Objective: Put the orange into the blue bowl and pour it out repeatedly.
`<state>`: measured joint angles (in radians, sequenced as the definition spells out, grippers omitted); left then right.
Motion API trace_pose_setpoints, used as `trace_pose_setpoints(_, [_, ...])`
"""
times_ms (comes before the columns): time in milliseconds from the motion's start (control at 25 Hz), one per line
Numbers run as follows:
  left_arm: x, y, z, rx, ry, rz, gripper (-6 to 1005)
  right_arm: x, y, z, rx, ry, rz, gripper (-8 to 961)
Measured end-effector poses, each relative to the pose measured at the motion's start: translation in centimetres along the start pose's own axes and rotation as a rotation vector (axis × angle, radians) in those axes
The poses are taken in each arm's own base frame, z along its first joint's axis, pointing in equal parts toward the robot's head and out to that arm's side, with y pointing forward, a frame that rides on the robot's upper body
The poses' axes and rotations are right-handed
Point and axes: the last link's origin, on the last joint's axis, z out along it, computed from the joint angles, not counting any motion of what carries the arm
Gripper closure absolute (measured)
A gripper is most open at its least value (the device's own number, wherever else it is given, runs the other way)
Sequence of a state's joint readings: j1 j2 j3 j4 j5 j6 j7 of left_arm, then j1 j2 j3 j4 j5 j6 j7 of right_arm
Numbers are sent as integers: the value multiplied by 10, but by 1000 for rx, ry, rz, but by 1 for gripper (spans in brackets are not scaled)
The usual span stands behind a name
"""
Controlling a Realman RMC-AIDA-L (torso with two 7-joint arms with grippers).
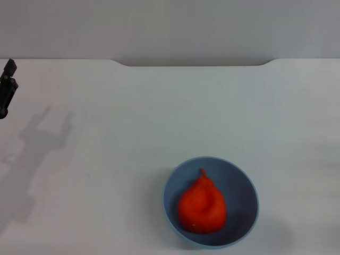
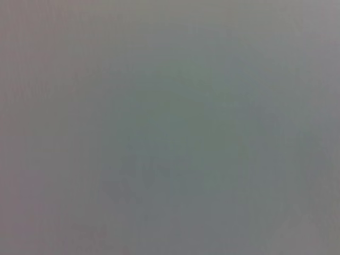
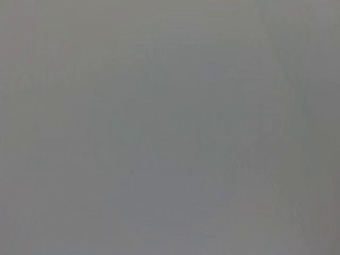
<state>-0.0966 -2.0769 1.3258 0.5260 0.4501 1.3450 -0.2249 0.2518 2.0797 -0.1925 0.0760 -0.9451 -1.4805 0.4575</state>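
1. Red-orange against pale blue in the head view: the pear (image 1: 202,206) lies inside the blue bowl (image 1: 244,183), which sits upright on the white bench (image 1: 159,117) toward the near edge. The left end effector (image 1: 7,87) hangs at the far left, well apart; how far open it is I cannot tell. The right one is out of sight.
2. Left wrist view: only flat grey.
3. Right wrist view: the same. Tipping the glossy bowl too fast could roll the fruit off the bench.
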Motion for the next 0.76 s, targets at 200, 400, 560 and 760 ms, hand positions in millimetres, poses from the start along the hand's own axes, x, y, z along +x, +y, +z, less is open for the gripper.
trace_pose_setpoints(200, [-1, 7, -2, -23, 1, -18, 442, 0, 4, 3, -13, -2, 5, 436])
trace_pose_setpoints(400, [-1, 13, -6, -42, 5, -34, 442, 2, 11, 9, -28, -5, 21, 436])
trace_pose_setpoints(560, [-1, 16, -9, -51, 5, -38, 442, 3, 19, 15, -43, -6, 33, 436])
trace_pose_setpoints(760, [-2, 20, -9, -68, 2, -43, 442, 5, 25, 22, -54, 0, 40, 436])
